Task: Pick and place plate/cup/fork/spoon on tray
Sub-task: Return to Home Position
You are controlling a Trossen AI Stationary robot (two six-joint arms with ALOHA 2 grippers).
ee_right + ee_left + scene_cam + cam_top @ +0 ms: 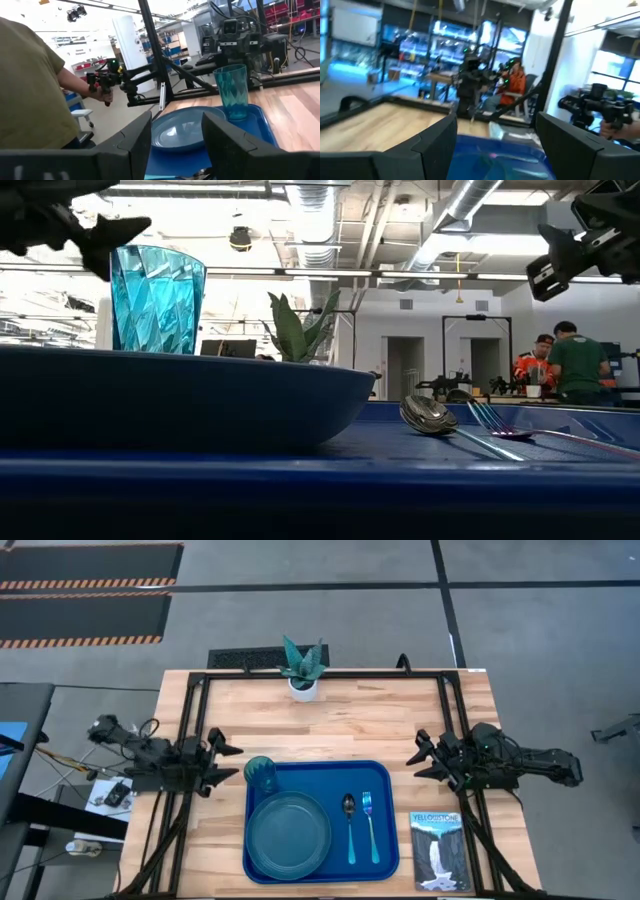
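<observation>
All four pieces sat on the tray [385, 780]; left gripper [228, 760] hung open and empty just beside the cup [261, 773], right gripper [425, 756] likewise open, empty.

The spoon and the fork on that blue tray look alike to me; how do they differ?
The spoon ends in a dark, shiny oval bowl; the fork ends in bluish prongs. The spoon lies nearer the plate, the fork nearer the tray's right edge. Both have slim teal handles and lie flat, side by side, heads pointing the same way.
</observation>
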